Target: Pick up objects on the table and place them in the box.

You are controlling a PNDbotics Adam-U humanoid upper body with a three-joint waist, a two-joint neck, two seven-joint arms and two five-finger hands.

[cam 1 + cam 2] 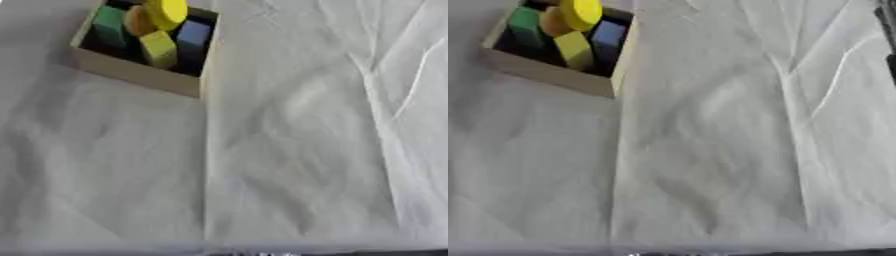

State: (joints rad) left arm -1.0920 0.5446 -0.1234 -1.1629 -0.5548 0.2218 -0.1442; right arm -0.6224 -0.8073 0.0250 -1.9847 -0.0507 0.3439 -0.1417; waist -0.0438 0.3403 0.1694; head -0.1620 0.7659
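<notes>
Near edge, six o'clock: bench [289, 165] under a wrinkled white cloth [262, 125], nothing lying loose on it anywhere in view.

Middle ground: bare cloth, creases running toward one o'clock.

Far, eleven o'clock: wooden box [140, 70], open-topped, holding the blocks: green block [109, 24], orange piece [137, 21], yellow block [158, 47], blue block [193, 34], and a yellow disc [166, 12] sitting highest, above the rim.

Only a bit of one hand shows, at the right view's upper right edge, so whether spread, closed or pinching cannot be told.

Judgement: the placing looks finished, or nearly so; nothing visible remains to pick up.
</notes>
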